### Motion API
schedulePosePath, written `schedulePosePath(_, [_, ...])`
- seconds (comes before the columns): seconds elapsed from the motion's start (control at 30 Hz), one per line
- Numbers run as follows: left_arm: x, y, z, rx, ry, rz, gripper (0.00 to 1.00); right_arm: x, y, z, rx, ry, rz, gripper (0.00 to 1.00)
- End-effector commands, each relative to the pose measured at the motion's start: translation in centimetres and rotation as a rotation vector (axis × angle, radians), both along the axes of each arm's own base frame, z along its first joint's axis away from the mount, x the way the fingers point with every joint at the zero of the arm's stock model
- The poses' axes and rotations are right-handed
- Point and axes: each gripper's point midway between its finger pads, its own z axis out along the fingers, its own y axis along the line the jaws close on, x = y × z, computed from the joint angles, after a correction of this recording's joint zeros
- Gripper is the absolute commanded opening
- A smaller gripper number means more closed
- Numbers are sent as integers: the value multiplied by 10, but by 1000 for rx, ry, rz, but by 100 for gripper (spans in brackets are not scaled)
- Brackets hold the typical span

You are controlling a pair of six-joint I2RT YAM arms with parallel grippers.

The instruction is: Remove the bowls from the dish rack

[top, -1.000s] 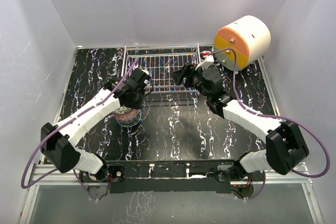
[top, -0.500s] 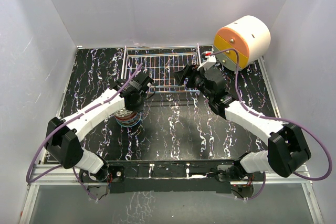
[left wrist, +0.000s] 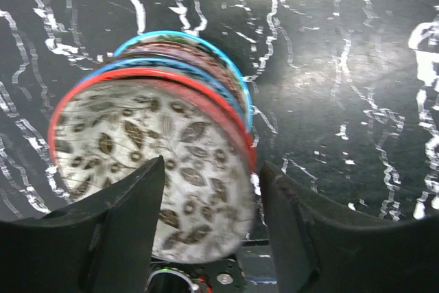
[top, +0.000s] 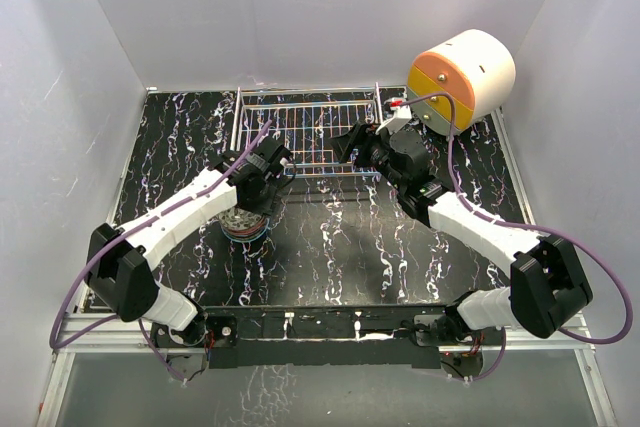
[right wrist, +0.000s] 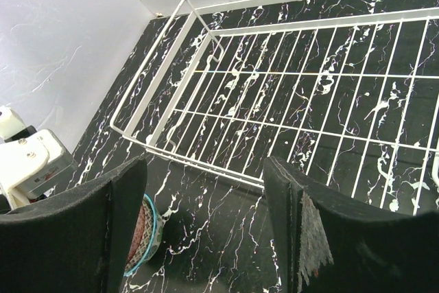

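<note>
While the left gripper point(left wrist: 211, 165) is hanging with jaws parted, pinching nothing that I can see, the bowls point(left wrist: 151, 135) are sitting in 1 stack directly under it, top rim running between the 2 fingers. The stack is standing upright on the table point(left wrist: 343, 66), just in front of the near-left corner of the dish rack point(right wrist: 178, 156). The rack is showing no bowls in what's visible. The right gripper point(right wrist: 204, 169) is hovering at the rack's near rail, jaws wide, holding nothing, so the left arm is nearer. My read: unloading is looking done. The claw is needing a straight vertical exit, since going sideways is risking clipping the rim.
</note>
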Motion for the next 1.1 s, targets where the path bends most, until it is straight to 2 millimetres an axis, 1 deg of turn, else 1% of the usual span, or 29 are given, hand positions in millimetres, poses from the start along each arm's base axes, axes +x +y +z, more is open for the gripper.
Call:
schedulePosePath(0.0, [-2,-17,26,-118,-39,-22,60,1,-4,17,26,-47,-16,71])
schedulePosePath(0.07, [-1,-23,35,-160,-50,-37,67,1,-4,16,25,-44,-18,71])
schedulePosePath(0.13, [1,-27,41,-183,-65,-42,71,1,-5,17,25,-45,-21,71])
schedulePosePath(0.3, [11,-29,62,-208,-136,-23,74,1,-5,17,22,-43,-22,71])
schedulePosePath(0.37, [16,-29,82,-246,-208,-14,75,1,-7,17,15,-43,-30,71])
schedulePosePath(0.4, [20,-27,91,-260,-241,-3,78,1,-9,17,10,-43,-36,71])
schedulePosePath(0.47, [27,-23,106,-287,-289,6,89,1,-13,19,-4,-49,-51,71])
schedulePosePath(0.5, [32,-19,112,-301,-302,16,93,1,-15,19,-14,-52,-60,71])
schedulePosePath(0.53, [37,-14,118,-313,-311,31,95,2,-19,19,-27,-54,-74,71])
schedulePosePath(0.6, [48,0,128,-353,-337,69,97,2,-27,21,-59,-56,-105,71])
schedulePosePath(0.67, [62,22,137,-387,-388,128,97,3,-39,22,-102,-61,-142,71])
schedulePosePath(0.73, [73,46,143,-406,-434,198,97,2,-56,26,-132,-68,-196,71])
schedulePosePath(0.8, [80,66,143,-424,-467,265,97,0,-75,29,-156,-73,-256,70])
schedulePosePath(0.87, [87,81,141,-451,-500,322,97,-2,-97,30,-181,-68,-320,69])
schedulePosePath(0.93, [92,94,136,-483,-514,373,97,-7,-117,31,-198,-67,-368,69])
schedulePosePath(1.0, [94,104,129,-519,-518,422,97,-13,-134,25,-217,-54,-410,69])
schedulePosePath(1.07, [95,111,122,-559,-517,452,97,-20,-146,22,-229,-49,-440,69])
